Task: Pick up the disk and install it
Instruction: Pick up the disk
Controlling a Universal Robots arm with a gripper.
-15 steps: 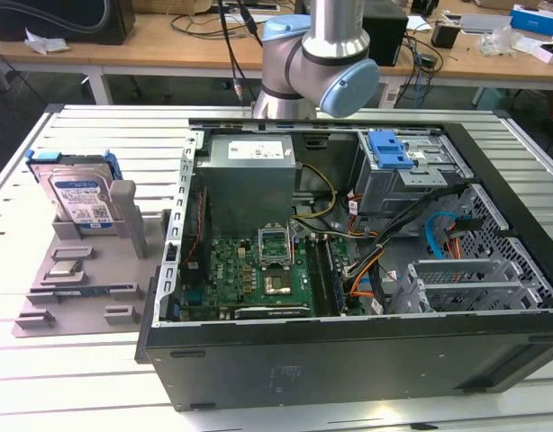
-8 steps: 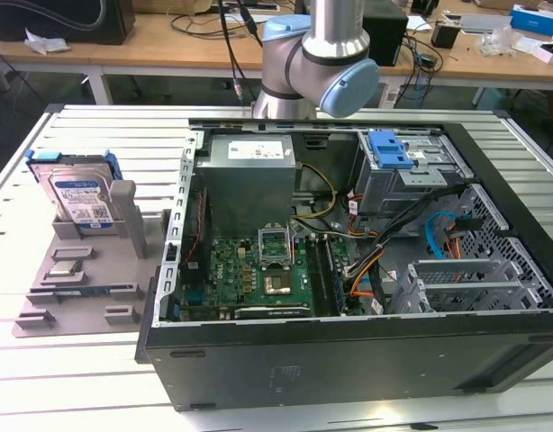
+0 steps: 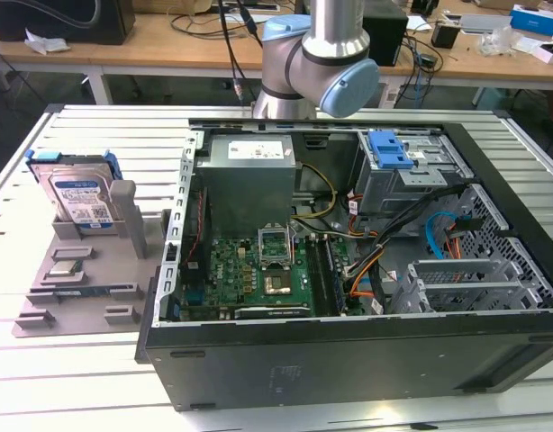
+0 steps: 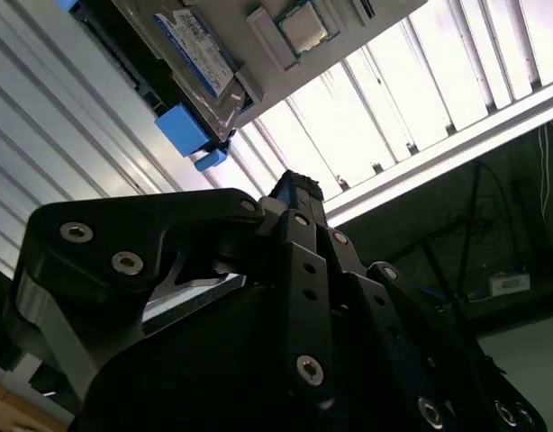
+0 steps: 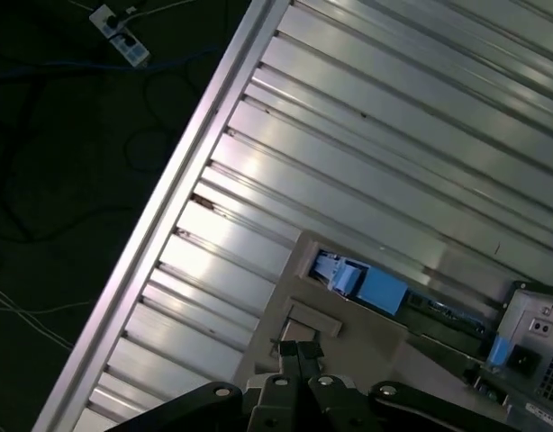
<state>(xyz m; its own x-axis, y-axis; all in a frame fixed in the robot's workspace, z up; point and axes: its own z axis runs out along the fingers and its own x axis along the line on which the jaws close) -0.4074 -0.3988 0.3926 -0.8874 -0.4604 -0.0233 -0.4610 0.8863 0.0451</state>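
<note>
1. Nearest, in both wrist views: the tool (image 4: 299, 191) over the bench (image 5: 367, 117), clear of the disk (image 4: 194, 40); it is closed, with nothing in it.
2. Further out, the disk leans in a grey holder (image 3: 105, 279) just beside the computer case (image 3: 349, 360).
3. Pick-up is in hand, I judge, not begun; it calls for lining up over the disk's upper edge.
4. The exterior view adds the computer case's open inside, drive cage (image 3: 412, 180) at its far side from the disk.

No print can be read here. The disk (image 3: 78, 198) (in a grey holder (image 3: 78, 279) beside the computer case (image 3: 349, 351), on the exterior view's left) carries a blue-and-white label. The grey box (image 3: 249, 184) inside the case has a white sticker. The letters on both are too small.
</note>
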